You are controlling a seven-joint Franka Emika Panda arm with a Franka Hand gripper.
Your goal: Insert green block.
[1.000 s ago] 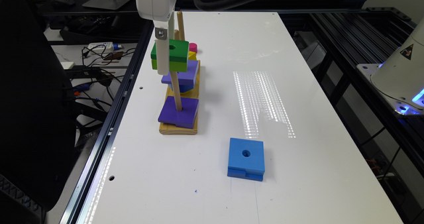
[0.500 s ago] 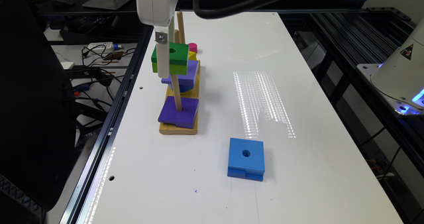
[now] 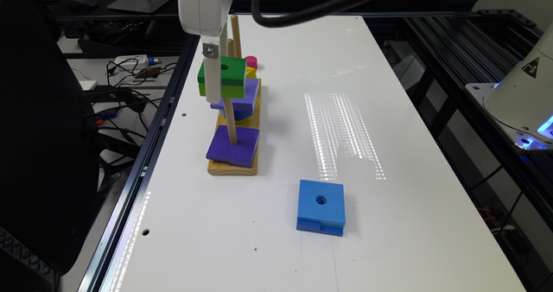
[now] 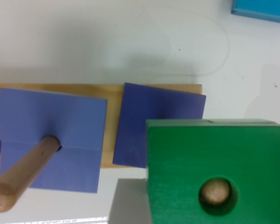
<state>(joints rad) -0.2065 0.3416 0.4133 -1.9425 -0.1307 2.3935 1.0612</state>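
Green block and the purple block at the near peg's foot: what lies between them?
In the exterior view, only bare peg between green block and purple block.

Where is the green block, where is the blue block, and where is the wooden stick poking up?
green block (image 3: pixel 228 70), exterior view, on its dark green top.
blue block (image 3: pixel 320 203), exterior view, on its top face beside the hole.
wooden stick (image 4: pixel 19 175), wrist view, on its shaft.

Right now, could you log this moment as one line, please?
gripper: holding green block | peg: inside hole | release: pending

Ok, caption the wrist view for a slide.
Green block centred over a wooden peg, whose tip shows through its hole.
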